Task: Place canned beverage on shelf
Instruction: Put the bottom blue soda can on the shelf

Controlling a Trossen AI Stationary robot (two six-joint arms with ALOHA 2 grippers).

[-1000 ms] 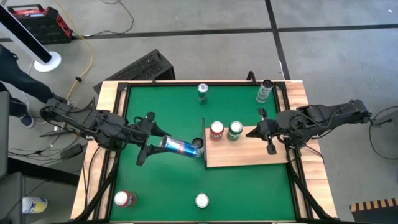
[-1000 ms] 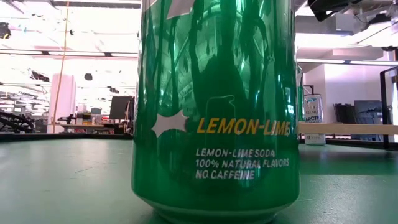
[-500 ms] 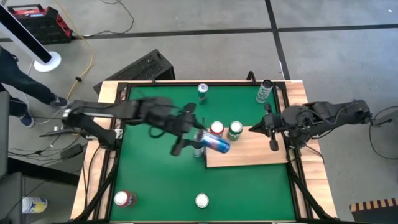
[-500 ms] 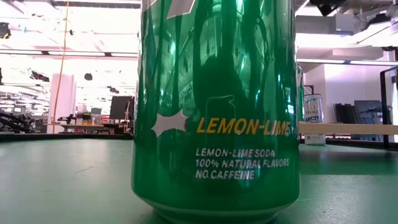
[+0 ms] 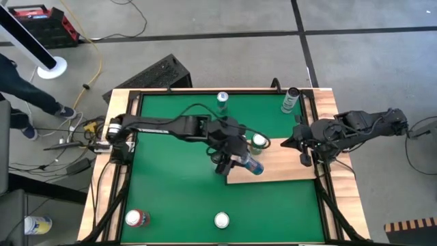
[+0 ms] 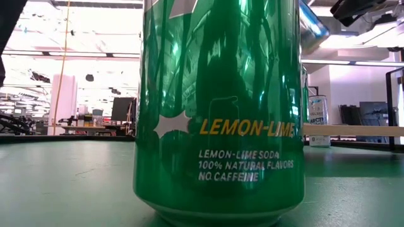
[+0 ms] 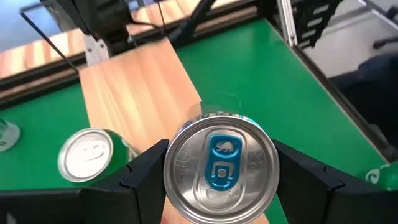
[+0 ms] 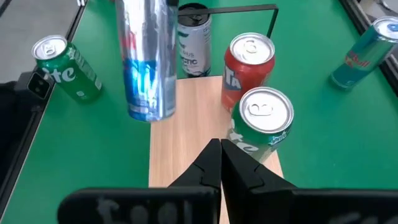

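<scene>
A: High view, what is marked?
B: The left gripper (image 5: 235, 158) is clamped on a slim blue-and-silver beverage can (image 5: 250, 165), held tilted above the near-left part of the flat light-wood shelf board (image 5: 280, 169) on the green tabletop (image 5: 171, 191). The right gripper (image 5: 301, 152), fingers pressed together and empty, waits at the shelf's right end. A green can with a silver lid (image 5: 259, 141) stands on the shelf.

A: Low view?
B: A green lemon-lime soda can (image 6: 219, 110) fills the picture; the shelf shows as a pale strip behind.

A: Left wrist view?
B: The fingers (image 7: 144, 168) grip the can's sides, its silver top with a blue tab facing the camera, over the shelf.

A: Right wrist view?
B: The held can hangs above the shelf's far end, clear of the wood; a red soda can (image 8: 247, 63) stands just behind the green one
</scene>
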